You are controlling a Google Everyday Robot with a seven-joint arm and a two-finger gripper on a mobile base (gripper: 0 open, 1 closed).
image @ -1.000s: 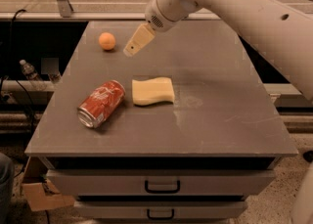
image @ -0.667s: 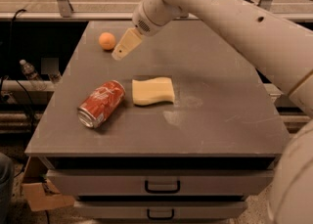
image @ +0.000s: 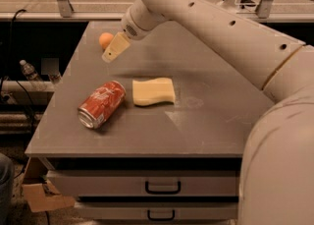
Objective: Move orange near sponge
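Observation:
The orange [image: 105, 40], a small round fruit, sits at the back left of the grey table [image: 206, 121]. My cream gripper [image: 114, 48] hangs just in front of and to the right of the orange, partly covering it. The pale yellow sponge [image: 153, 91] lies flat in the middle of the table, well in front of the orange and gripper.
A red soda can [image: 101, 104] lies on its side left of the sponge. My white arm [image: 221, 27] crosses the back right of the table. Drawers with handles [image: 162, 187] sit below the front edge. A cardboard piece [image: 39, 194] lies on the floor at left.
The gripper has moved left and slightly down, from the table's back middle to right beside the orange. The orange, sponge and can have not moved.

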